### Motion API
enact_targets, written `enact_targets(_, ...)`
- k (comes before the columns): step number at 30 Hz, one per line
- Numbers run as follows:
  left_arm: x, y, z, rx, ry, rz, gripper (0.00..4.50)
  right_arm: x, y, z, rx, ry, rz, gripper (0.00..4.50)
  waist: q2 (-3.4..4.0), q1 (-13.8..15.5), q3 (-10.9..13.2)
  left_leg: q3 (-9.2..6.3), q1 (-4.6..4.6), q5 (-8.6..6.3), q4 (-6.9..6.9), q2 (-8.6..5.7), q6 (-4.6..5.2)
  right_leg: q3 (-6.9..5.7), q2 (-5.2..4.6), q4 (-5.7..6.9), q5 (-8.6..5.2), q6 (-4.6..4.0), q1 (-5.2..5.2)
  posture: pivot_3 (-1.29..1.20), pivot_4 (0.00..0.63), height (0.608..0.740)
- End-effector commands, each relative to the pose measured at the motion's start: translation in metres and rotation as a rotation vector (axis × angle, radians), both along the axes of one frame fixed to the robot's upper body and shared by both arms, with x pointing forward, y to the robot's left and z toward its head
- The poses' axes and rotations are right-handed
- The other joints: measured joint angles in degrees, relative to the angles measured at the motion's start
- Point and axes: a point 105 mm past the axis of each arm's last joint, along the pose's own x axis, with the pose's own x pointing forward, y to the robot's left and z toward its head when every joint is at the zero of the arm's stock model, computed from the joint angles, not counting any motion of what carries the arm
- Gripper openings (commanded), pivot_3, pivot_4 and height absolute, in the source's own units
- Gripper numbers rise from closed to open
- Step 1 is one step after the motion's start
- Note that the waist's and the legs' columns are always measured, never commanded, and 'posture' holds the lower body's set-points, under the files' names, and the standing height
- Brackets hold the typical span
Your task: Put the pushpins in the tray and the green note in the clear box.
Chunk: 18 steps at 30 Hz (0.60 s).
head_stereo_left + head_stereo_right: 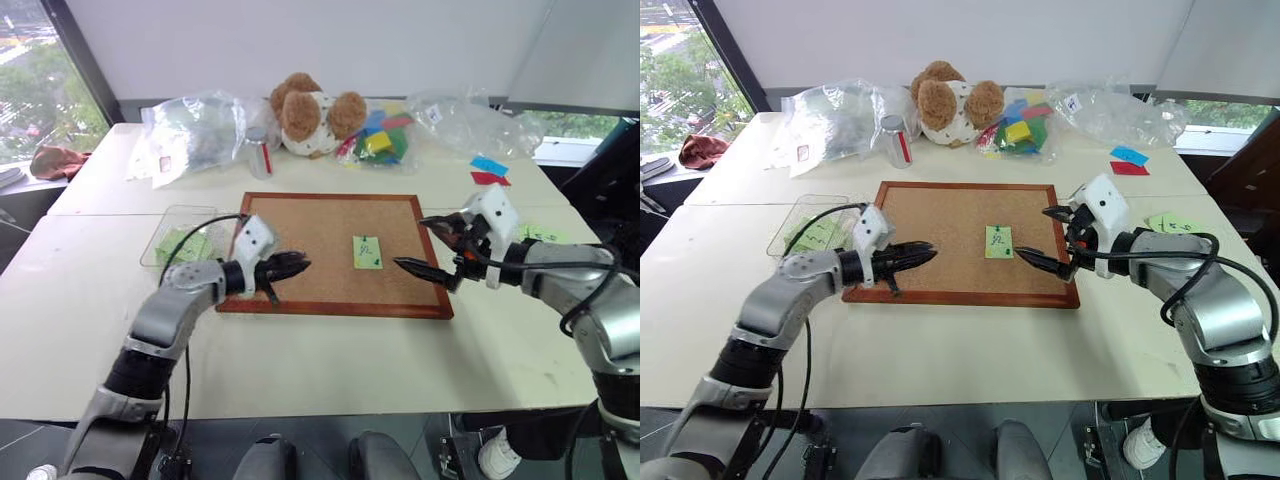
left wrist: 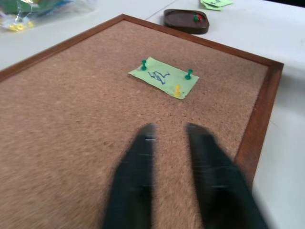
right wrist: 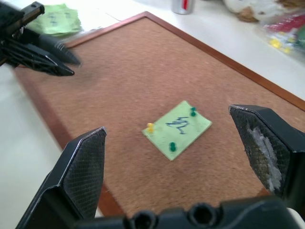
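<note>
Flat green note [image 1: 367,251], corkboard-pinned

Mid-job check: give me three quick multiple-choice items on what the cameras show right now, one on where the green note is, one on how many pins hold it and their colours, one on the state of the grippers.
1. Where is the green note?
A. In the clear box
B. Pinned on the corkboard
C. On the bare table by the tray

2. What pins hold it?
A. Two green, one yellow
B. Three green
C. One red, one green

3. How are the grippers?
A. Both shut
B. Left open, right shut
C. Left shut, right open

Answers:
1 B: the note lies flat on the corkboard, between the two grippers.
2 A: the wrist views show two green pushpins and one yellow pin in it.
3 C: the left gripper has its fingers together with nothing between them; the right gripper stands wide open beside the note.
</note>
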Motion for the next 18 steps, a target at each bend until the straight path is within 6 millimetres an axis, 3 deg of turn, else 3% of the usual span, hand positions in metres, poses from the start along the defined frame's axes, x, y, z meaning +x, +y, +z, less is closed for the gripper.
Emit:
enact_targets(1,0.011,-0.008,-0.004,0.023,-0.043,0.024,0.06,0.015,0.002,0.004,0.030,-0.021,-0.086,4.50,-0.02,-0.04,-0.01,0.00,-0.01,0.00,0.00,0.00,0.00,0.00,0.00,0.01,0.00,0.00,-0.01,0.00,0.150,0.740)
enact_targets(12,0.024,0.000,-0.035,0.037,0.029,0.108,0.06,0.065,0.028,-0.024,0.101,0.081,-0.252,4.50,-0.02,-0.17,-0.01,0.04,-0.07,0.11,-0.01,-0.01,-0.18,0.02,0.02,0.09,0.00,0.00,-0.16,0.00,0.150,0.740)
enact_targets(15,0.025,0.002,-0.036,0.034,0.029,0.125,0.00,0.075,0.034,-0.031,0.116,0.096,-0.257,3.66,-0.01,-0.12,-0.01,0.04,-0.06,0.12,-0.01,-0.01,-0.19,0.01,0.02,0.09,0.00,0.00,-0.16,0.00,0.150,0.740)
enact_targets(18,0.026,0.004,-0.039,0.053,0.024,0.137,0.00,0.083,0.042,-0.036,0.112,0.099,-0.245,2.23,-0.01,-0.23,-0.01,0.04,-0.06,0.12,-0.01,-0.01,-0.20,0.01,0.02,0.10,0.00,0.01,-0.17,0.00,0.150,0.740)
